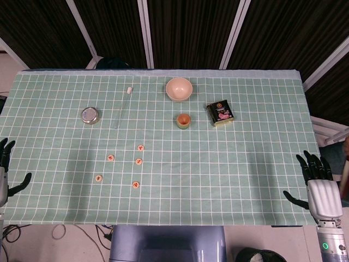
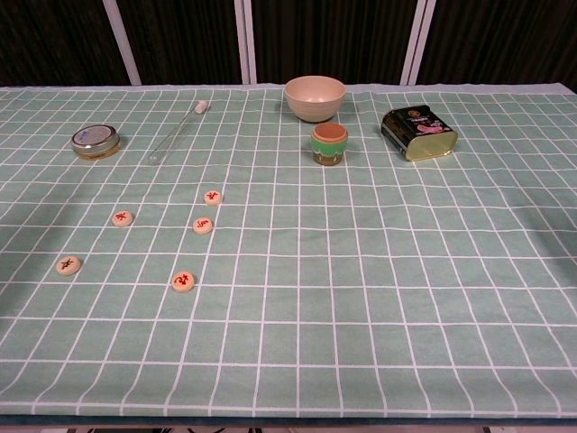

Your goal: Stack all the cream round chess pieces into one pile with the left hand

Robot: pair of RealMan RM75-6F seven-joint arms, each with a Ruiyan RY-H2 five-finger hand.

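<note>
**Five pieces scattered flat, both hands parked above the table edges**

I see five cream round chess pieces lying flat on the green checked tablecloth [image 1: 218, 180], none stacked, all apart from each other, all left of centre. In head view: far piece [image 1: 140, 147], middle piece [image 1: 138, 161] just nearer than it, left-middle piece [image 1: 110, 158], left-near piece [image 1: 98, 178], and front piece [image 1: 136, 184]. Red markings face up on each; I can't read the characters.

My left hand [image 1: 6, 164] sits at the left edge of head view, partly cut off by the frame, above the cloth. Fingers point away from me and are spread, thumb out to the side, holding nothing. It's well apart from the pieces. My right hand [image 1: 317, 183] is at the right edge of the table, fingers up and apart, thumb out, nothing in it. Neither hand shows in chest view.

Toward the far side: a cream bowl [image 1: 179, 89], a small green cup with orange top [image 1: 183, 120] just nearer than the bowl, a dark tin [image 1: 220, 113] right of the cup, a round metal-lidded tin [image 1: 90, 115] on the left, and a clear thin tube with white cap [image 1: 122, 106] between that tin and the bowl.
</note>
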